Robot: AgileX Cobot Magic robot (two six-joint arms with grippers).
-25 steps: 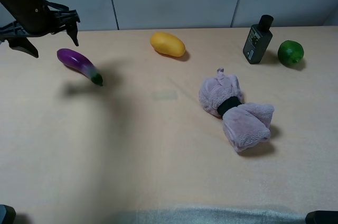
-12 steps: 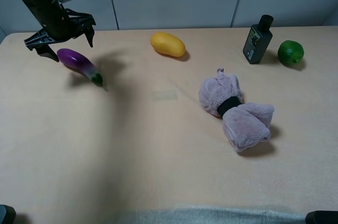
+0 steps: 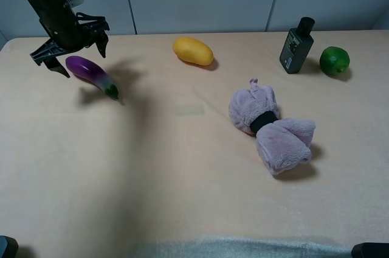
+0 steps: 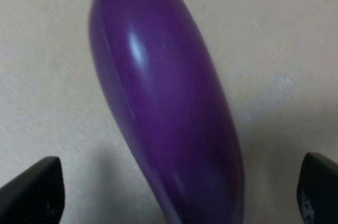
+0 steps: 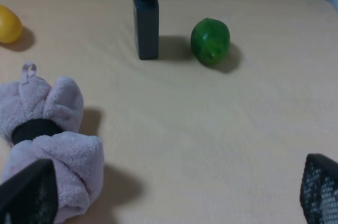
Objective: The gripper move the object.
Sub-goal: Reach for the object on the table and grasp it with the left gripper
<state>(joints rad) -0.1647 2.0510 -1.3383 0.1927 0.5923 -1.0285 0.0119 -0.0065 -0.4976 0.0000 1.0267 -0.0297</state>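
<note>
I have the left gripper (image 3: 84,62) poised over the eggplant (image 3: 94,75), which lies on the table (image 3: 182,173) at its far left, well apart from the yellow fruit (image 3: 192,50). The fingers (image 4: 31,192) stand wide apart, one on each side of the purple body, not touching it. I judge this the approach to the grasp: I want to come straight down, keep the body centred, and close across the thick middle, since the glossy skin tapers and could slip out. The right gripper (image 5: 174,189) is spread wide too, holding nothing
</note>
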